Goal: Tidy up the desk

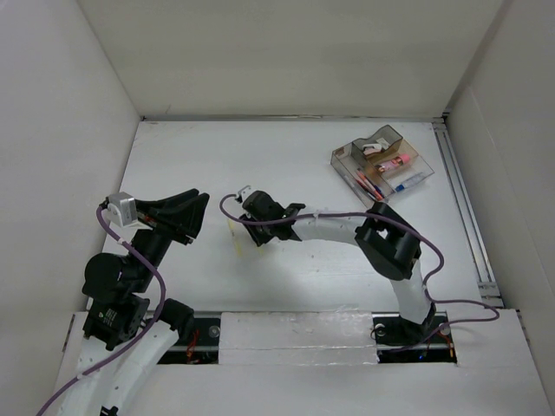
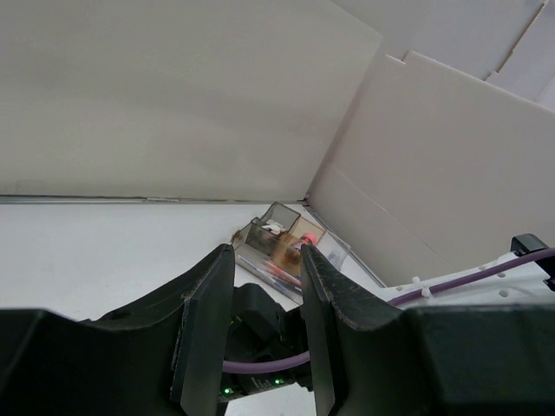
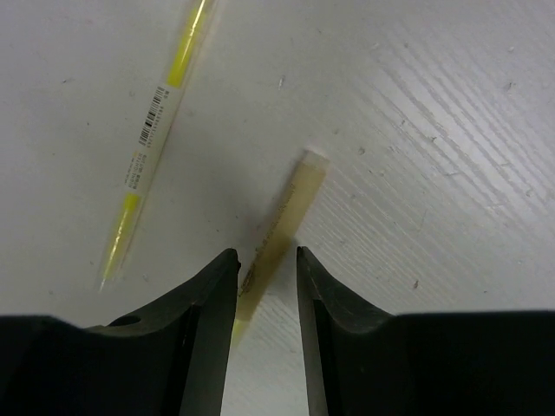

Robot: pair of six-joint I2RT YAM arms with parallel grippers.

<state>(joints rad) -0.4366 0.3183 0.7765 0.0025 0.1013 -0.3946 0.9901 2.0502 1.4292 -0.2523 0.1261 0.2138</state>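
Observation:
The desk (image 1: pixel 260 156) is a white tabletop boxed in by white panels. Two pens lie on it near the middle. One is a clear pen with yellow ink and a barcode label (image 3: pixel 154 126). The other is a pale yellow pen (image 3: pixel 293 204), also seen as a faint yellow streak (image 1: pixel 232 230) from above. My right gripper (image 3: pixel 265 255) (image 1: pixel 251 230) hangs low over the pale pen, open, with the pen's near end lying between the fingers, nearer the left one. My left gripper (image 2: pixel 264 253) (image 1: pixel 199 202) is raised at the left, open and empty.
A small clear compartmented tray (image 1: pixel 340 161) (image 2: pixel 260 232) holding pens, a pink item and other bits stands at the back right. A metal rail (image 1: pixel 464 208) runs along the desk's right edge. The right arm's wrist and purple cable (image 2: pixel 260 362) sit just beyond my left fingers.

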